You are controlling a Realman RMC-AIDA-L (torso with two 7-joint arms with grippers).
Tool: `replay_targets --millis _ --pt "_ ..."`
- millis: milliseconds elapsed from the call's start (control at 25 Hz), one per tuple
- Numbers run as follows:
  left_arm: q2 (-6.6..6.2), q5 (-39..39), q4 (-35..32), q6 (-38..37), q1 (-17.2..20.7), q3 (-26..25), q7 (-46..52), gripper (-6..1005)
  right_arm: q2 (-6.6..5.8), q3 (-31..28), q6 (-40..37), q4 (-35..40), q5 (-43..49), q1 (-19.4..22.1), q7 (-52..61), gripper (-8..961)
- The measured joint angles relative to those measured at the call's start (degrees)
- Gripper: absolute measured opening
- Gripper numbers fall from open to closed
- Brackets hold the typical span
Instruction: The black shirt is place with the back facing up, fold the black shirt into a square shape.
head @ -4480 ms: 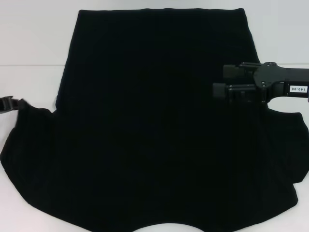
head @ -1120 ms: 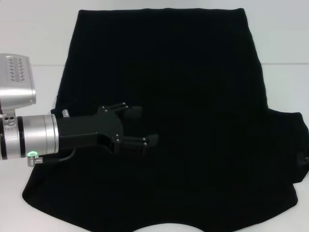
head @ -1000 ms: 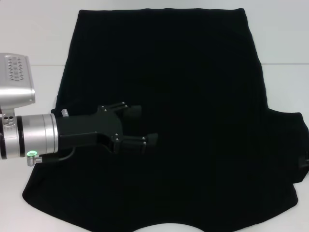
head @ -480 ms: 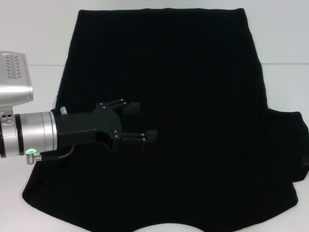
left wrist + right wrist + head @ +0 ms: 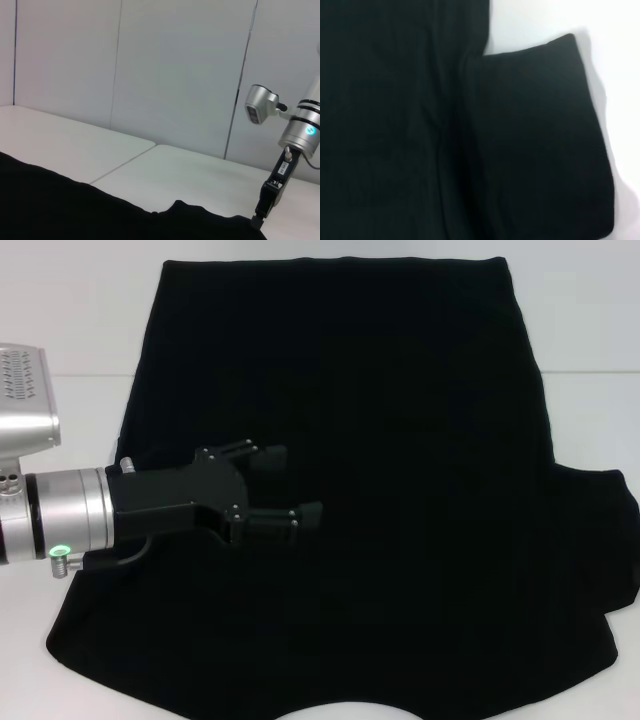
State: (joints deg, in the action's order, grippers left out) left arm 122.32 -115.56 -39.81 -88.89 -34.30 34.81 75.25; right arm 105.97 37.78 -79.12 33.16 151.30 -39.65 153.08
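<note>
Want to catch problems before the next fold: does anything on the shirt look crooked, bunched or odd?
Mostly tidy. The black shirt lies flat, but its right sleeve sticks out unfolded while the left side is tucked in. The left hand hovers open above it. No tears or bunching visible.

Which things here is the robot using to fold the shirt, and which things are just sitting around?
For the job:
- the black shirt, spread flat
- the left gripper, open, over the shirt's left part
- the right gripper, at the shirt's right sleeve edge

Just there:
- the white table under the shirt
- the grey wall panels behind
</note>
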Motion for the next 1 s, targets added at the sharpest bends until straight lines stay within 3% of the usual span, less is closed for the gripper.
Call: replay_targets --millis 160,560,1000 --pt "-0.23 0.43 0.00 -0.18 0.09 0.00 0.04 950 0.03 -0.14 1.07 0.22 0.02 0.26 -0.10 3" --pt "-0.24 0.92 0.00 0.07 0.21 -0.08 0.79 950 2.23 -2.77 5.76 5.45 -0.62 1.73 -4.71 3" --pt "-0.24 2.65 0.54 0.12 0.39 -0.09 1.73 950 2.83 -6.60 8.94 5.51 -2.29 2.20 -12.70 3"
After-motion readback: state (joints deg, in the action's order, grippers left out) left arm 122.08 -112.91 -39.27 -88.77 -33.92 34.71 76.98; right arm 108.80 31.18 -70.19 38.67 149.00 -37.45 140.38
